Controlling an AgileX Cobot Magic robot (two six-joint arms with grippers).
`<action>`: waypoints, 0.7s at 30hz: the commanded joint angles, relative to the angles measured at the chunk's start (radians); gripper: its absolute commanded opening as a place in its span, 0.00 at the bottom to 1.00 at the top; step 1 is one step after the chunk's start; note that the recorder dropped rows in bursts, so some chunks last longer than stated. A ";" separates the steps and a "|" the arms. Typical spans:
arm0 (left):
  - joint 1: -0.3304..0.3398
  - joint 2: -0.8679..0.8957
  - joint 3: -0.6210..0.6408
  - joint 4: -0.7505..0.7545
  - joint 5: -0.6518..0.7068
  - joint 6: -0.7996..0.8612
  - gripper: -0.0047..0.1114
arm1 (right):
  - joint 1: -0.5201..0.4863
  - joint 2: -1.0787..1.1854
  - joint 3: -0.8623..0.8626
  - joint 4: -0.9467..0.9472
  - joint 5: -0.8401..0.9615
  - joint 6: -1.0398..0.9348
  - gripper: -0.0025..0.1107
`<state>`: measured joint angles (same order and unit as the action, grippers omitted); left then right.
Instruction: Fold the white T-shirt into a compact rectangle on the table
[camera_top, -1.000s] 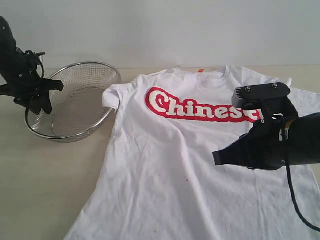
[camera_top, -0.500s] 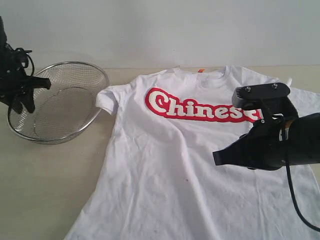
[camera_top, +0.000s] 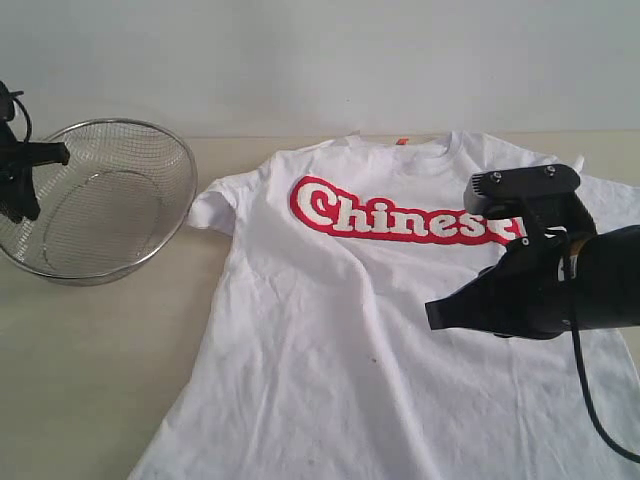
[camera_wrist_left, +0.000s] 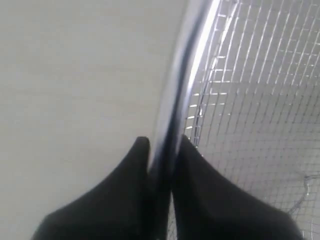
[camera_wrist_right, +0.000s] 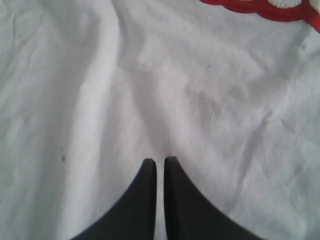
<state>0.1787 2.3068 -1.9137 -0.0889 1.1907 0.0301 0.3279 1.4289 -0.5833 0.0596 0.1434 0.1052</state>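
Observation:
The white T-shirt (camera_top: 340, 330) lies spread face up on the table (camera_top: 90, 380), its red "Chinese" band (camera_top: 400, 215) across the chest and an orange neck tag (camera_top: 402, 141) at the collar. My right gripper (camera_top: 432, 315) hovers over the shirt's left chest area, shut with nothing between its fingertips (camera_wrist_right: 148, 167); beneath it is plain white cloth (camera_wrist_right: 200, 100). My left gripper (camera_top: 25, 180) is at the far left, shut on the metal rim (camera_wrist_left: 182, 85) of the wire-mesh basket (camera_top: 95, 205). The shirt's right sleeve (camera_top: 215, 205) lies just beside the basket.
A pale wall (camera_top: 320, 60) rises behind the table's back edge. The basket sits at the table's far left. A black cable (camera_top: 590, 400) hangs from the right arm over the shirt's left side. Bare tabletop lies left of the shirt's lower half.
My left gripper has dragged the basket leftward, off the shirt's right sleeve, which now lies flat on the table. The right arm has not moved.

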 joint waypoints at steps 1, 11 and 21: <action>-0.001 0.000 0.006 0.029 0.013 0.015 0.28 | -0.005 -0.001 0.002 -0.006 -0.006 -0.011 0.02; -0.001 -0.041 0.006 0.066 0.010 0.003 0.58 | -0.005 -0.001 0.002 -0.006 -0.006 -0.011 0.02; -0.037 -0.191 0.006 -0.322 -0.068 0.174 0.54 | -0.005 0.005 0.002 -0.006 -0.012 -0.011 0.02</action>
<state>0.1759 2.1519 -1.9103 -0.2106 1.1353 0.0879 0.3279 1.4289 -0.5833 0.0596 0.1434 0.1052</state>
